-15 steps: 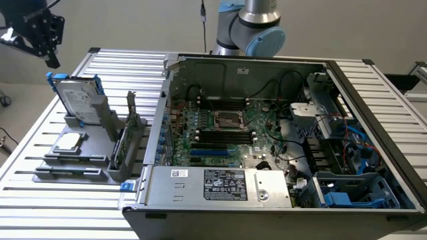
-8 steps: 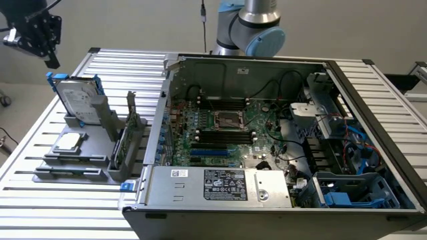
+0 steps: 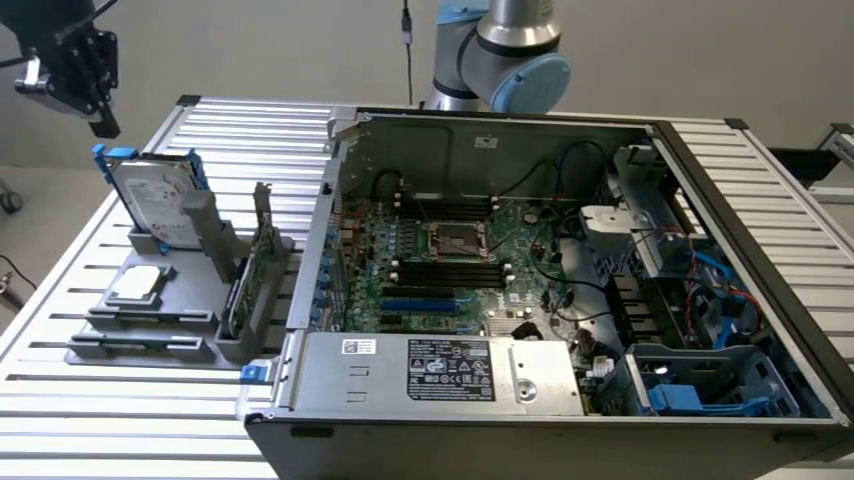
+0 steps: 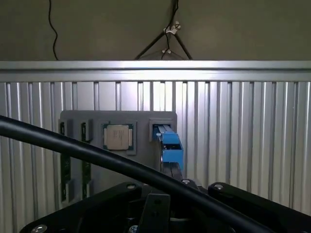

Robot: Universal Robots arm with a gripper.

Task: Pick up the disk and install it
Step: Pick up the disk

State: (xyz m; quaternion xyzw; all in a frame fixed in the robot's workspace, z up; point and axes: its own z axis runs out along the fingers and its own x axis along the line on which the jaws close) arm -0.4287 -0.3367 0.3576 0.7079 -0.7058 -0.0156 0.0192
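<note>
The flat rectangular silver-grey metal disk with a white label (image 3: 150, 200), clipped in its blue plastic bracket frame, is standing upright on edge in a slot of the grey plastic holder tray (image 3: 140, 350), which is resting on the ribbed silver aluminium surface (image 3: 107, 425) toward the exterior view's left. The black jaws are hanging in the air above the disk and a little toward the exterior view's left of it, well clear of it; they are sitting together and gripping nothing. A small square silver chip (image 3: 140, 283) is lying flat in a recess of the same tray, just beside the foot of the disk, and a narrow upright green circuit card (image 3: 251, 285) is standing on edge at the tray's side nearest the large open black-and-silver computer case (image 3: 507, 150). Inside that case a green motherboard (image 3: 447, 250) is lying exposed, with a silver boxy power supply (image 3: 441, 370) sitting along the near edge. In the wrist view the tray (image 4: 146, 121) is showing from above, with the chip (image 4: 118, 137) beside the blue-framed disk (image 4: 167, 145), seen edge-on, and a thick black cable (image 4: 97, 160) is crossing in front.
</note>
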